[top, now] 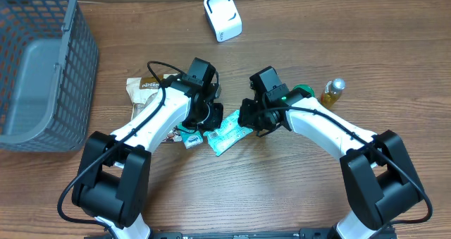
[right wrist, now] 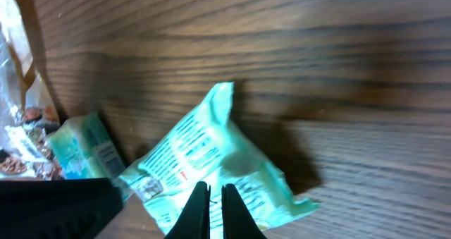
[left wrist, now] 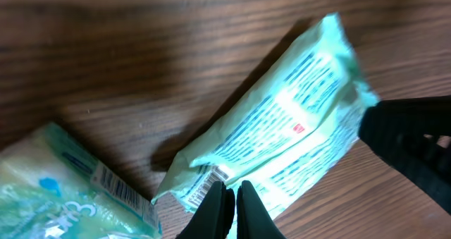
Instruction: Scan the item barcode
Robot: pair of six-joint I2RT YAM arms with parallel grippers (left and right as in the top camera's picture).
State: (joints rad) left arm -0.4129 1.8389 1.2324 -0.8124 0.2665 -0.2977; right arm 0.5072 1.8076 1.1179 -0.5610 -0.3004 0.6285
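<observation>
Soft, even light; both wrist views look motion-blurred. Just ahead of the left gripper (left wrist: 235, 185) the mint packet (left wrist: 282, 126) glares white, perhaps overexposed, a dark shadow beside it.

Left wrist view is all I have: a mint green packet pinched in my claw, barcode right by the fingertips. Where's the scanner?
Observer: The white scanner stands far ahead of the packet, well apart from it.
Operator: That black shape on my right, is it the other claw gripping?
Observer: Yes, the right claw is shut on the packet's opposite end.
Operator: Anything else close by?
Observer: A small amber bottle stands upright off to the right of the right claw.
</observation>
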